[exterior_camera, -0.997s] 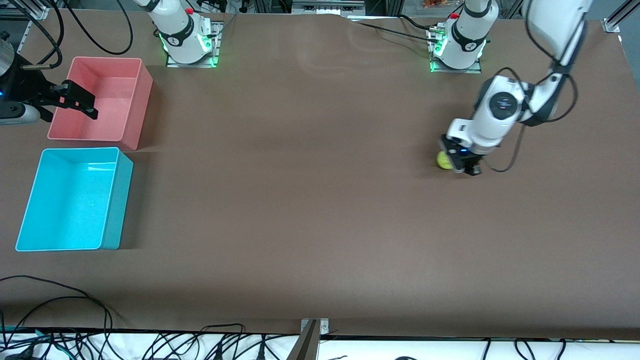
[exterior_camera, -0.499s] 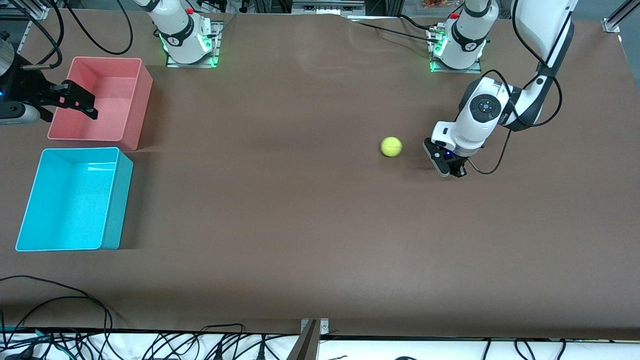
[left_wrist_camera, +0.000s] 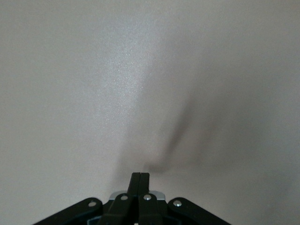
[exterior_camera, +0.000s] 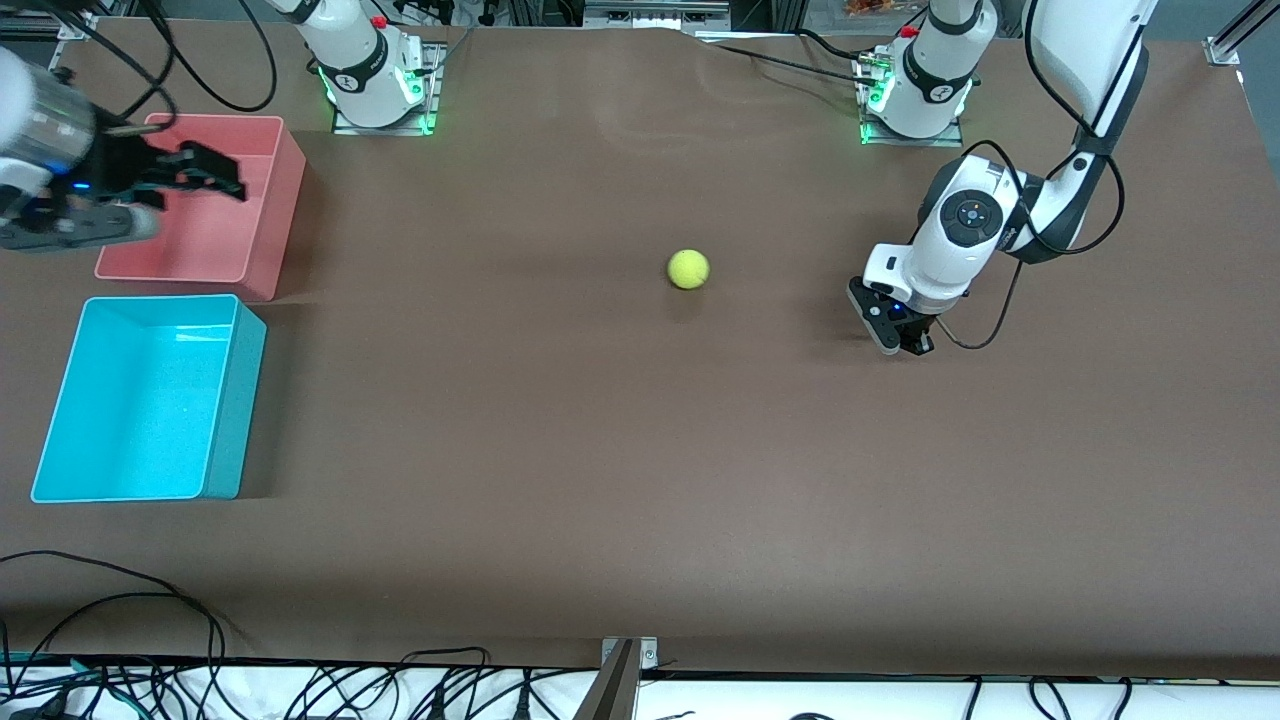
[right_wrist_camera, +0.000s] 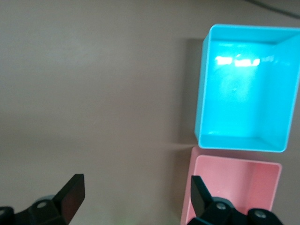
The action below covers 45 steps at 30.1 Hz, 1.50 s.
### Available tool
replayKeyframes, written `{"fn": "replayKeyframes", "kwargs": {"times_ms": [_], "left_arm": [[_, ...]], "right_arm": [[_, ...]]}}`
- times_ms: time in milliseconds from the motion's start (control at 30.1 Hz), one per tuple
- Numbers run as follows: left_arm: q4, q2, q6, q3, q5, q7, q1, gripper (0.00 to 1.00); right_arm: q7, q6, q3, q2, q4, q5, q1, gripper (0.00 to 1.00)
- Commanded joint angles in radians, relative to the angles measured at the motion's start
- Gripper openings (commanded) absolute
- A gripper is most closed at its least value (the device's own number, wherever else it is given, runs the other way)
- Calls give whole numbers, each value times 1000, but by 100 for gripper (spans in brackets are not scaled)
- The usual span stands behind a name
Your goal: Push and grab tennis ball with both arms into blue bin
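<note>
Yellow-green and fuzzy, the tennis ball (exterior_camera: 688, 269) lies loose on the brown counter (exterior_camera: 640, 480), much nearer the left arm's end than the right's and well apart from the blue bin (exterior_camera: 60, 400). The left tool (exterior_camera: 893, 334) sits low at the counter, clenched on nothing, the ball clear of it toward the right arm's end. The push step looks done; the grab is next. The right tool (exterior_camera: 200, 170) hangs released over the pink bin (exterior_camera: 285, 170), so it must reach the ball, straddle it, close, then carry it to the blue bin.
</note>
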<state>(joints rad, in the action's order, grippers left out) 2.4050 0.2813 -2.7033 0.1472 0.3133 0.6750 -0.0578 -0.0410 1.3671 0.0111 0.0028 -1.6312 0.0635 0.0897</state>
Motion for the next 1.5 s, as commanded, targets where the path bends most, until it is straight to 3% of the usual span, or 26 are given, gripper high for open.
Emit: {"fn": "replayKeyframes", "kwargs": {"times_ms": [0, 199, 432, 665, 764, 931, 1130, 1462], "left_arm": [[-17, 6, 13, 3, -11, 11, 1, 0], [-17, 6, 13, 3, -11, 11, 1, 0], [-17, 4, 13, 3, -11, 12, 1, 0], [-17, 4, 13, 3, -11, 11, 1, 0], [-17, 2, 13, 3, -11, 11, 1, 0], [-17, 1, 13, 3, -11, 12, 1, 0], [-15, -5, 14, 3, -10, 15, 4, 0], [-14, -28, 17, 3, -10, 34, 10, 0]], "right_arm": [[3, -59, -17, 6, -41, 25, 16, 100], [13, -33, -80, -7, -137, 26, 18, 100], [15, 159, -135, -75, -377, 30, 18, 100], [15, 320, -157, -130, -565, 76, 18, 100], [16, 391, -157, -130, -634, 157, 18, 100], [16, 500, -164, -121, -716, 199, 19, 100], [16, 673, -243, -104, -828, 240, 22, 100], [16, 874, -321, 3, -875, 292, 24, 100]]}}
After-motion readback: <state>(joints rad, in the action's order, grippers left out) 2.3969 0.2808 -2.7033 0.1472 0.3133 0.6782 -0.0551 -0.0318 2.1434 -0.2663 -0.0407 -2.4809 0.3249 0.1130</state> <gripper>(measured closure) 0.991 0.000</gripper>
